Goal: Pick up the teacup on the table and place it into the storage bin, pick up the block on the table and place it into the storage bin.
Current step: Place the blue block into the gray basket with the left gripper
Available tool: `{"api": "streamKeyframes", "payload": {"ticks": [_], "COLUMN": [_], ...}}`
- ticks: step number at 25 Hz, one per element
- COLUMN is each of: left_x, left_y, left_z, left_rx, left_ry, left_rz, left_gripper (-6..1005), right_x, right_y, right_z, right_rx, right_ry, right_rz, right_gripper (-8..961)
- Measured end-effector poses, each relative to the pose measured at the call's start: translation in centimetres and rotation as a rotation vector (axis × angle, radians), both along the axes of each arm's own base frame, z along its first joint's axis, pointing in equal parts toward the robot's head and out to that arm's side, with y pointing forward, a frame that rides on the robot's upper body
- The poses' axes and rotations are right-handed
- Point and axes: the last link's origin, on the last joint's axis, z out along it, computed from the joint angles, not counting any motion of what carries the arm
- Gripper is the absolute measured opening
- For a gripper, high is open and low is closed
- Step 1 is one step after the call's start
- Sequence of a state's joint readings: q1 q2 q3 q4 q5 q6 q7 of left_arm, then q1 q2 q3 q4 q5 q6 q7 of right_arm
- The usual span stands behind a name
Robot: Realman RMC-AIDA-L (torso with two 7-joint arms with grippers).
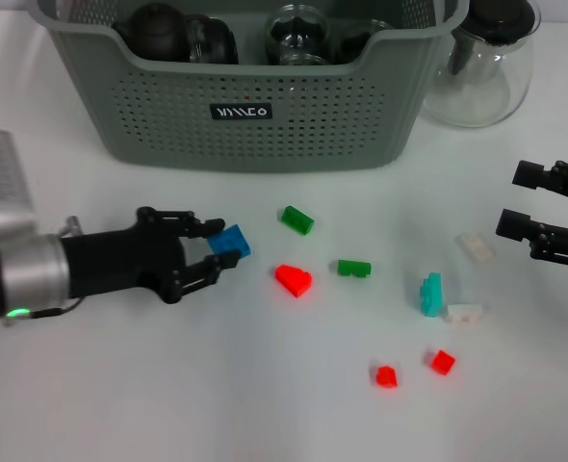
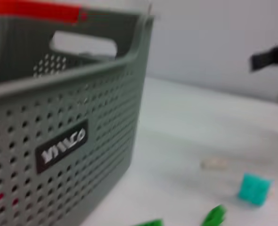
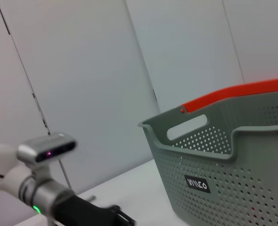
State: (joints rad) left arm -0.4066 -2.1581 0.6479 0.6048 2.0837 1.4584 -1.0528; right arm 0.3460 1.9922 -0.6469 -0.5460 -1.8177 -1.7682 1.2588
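Observation:
The grey-green storage bin (image 1: 255, 106) stands at the back centre, also seen in the left wrist view (image 2: 82, 117) and the right wrist view (image 3: 233, 155). Dark and clear glass vessels (image 1: 298, 34) lie inside it; I cannot tell which is the teacup. My left gripper (image 1: 215, 250) is low over the table in front of the bin's left half, shut on a blue block (image 1: 232, 241) at its fingertips. At the right edge my right gripper (image 1: 520, 200) hovers open and holds nothing.
Loose blocks lie right of the blue one: green (image 1: 297, 219), red (image 1: 294, 280), green (image 1: 354, 268), teal (image 1: 431, 294), white (image 1: 465, 313), pale (image 1: 475, 247) and two small red ones (image 1: 443, 361). A clear glass pitcher (image 1: 481, 63) stands right of the bin.

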Motion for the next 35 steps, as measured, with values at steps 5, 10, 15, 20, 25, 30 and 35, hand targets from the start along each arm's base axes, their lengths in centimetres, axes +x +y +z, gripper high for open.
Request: {"api": "streamKeyframes", "payload": {"ticks": [5,10,15,20,25,30,35], "left_x": [1.7,5.6,10.5,14.6,16.2,15.3,15.3], "left_y": [-1.2,0.4,4.9,10.5,15.1,16.3,17.2], "left_z": [3.6,6.3,9.5,13.5,13.1,9.3,6.6], "left_rx": [-0.077,-0.067,0.017,0.137,0.112,0.120,0.188], "left_ry": [-0.118,-0.264,-0.290,-0.201,0.036,0.263,0.388], "left_rz": [-0.057,-0.166,-0.174,-0.051,0.160,0.271,0.354], "left_gripper": [420,440,459,478,498,517,537], "right_x": [-0.1,-0.3,-0.6,-0.7,-0.9,-1.1,-0.9], "right_y": [0.1,0.3,0.3,0.5,0.7,0.7,0.7], "right_z": [0.0,-0.2,-0.3,-0.3,-0.6,-0.8,-0.8], "right_rx": [0.000,-0.002,-0.005,-0.002,0.007,0.013,0.015], "right_ry": [0.000,-0.002,0.001,0.003,0.000,0.000,0.001], "right_rz": [0.004,0.011,0.019,0.024,0.035,0.042,0.036], "right_gripper": [868,867,867,867,867,867,867]}}
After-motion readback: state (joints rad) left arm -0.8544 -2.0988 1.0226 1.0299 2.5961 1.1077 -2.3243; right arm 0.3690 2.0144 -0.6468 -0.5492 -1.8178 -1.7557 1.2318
